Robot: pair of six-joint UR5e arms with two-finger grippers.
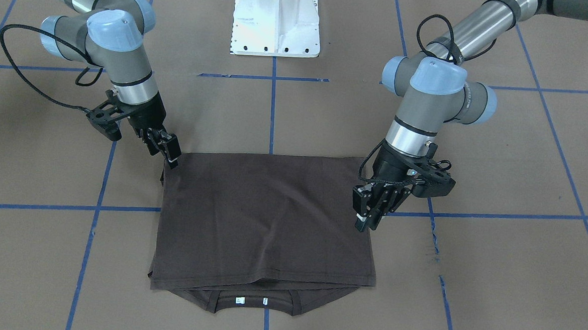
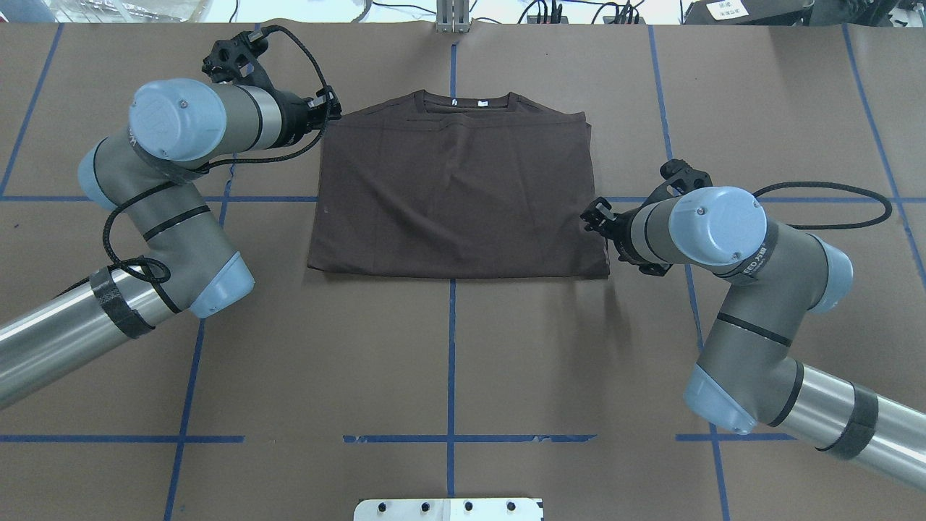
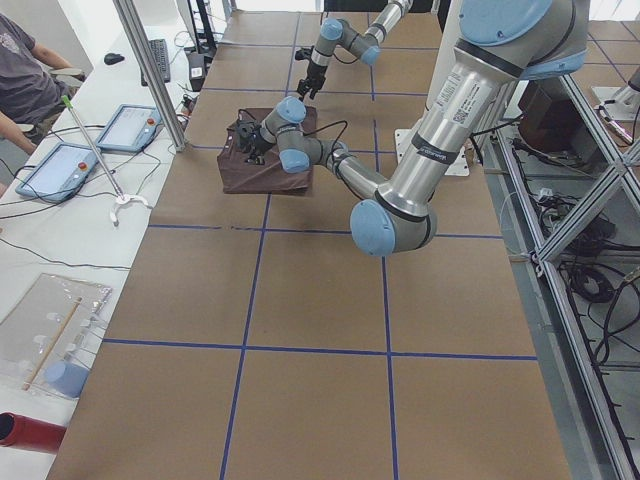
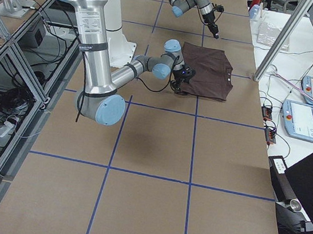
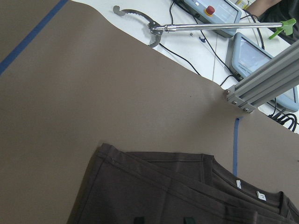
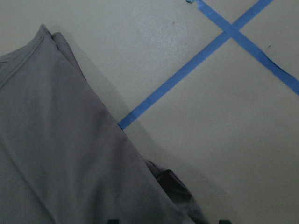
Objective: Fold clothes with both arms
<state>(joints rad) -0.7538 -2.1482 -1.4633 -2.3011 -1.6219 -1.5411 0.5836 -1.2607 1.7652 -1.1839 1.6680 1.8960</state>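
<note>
The folded T-shirt lies on the counter, left claw released at its left edge, right claw released at its near-right corner.

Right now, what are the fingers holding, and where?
Nothing. The shirt lies flat; the left gripper and right gripper are open by its edges.

Overhead and front views face each other over the T-shirt; wrist cameras hug its edges.
</note>
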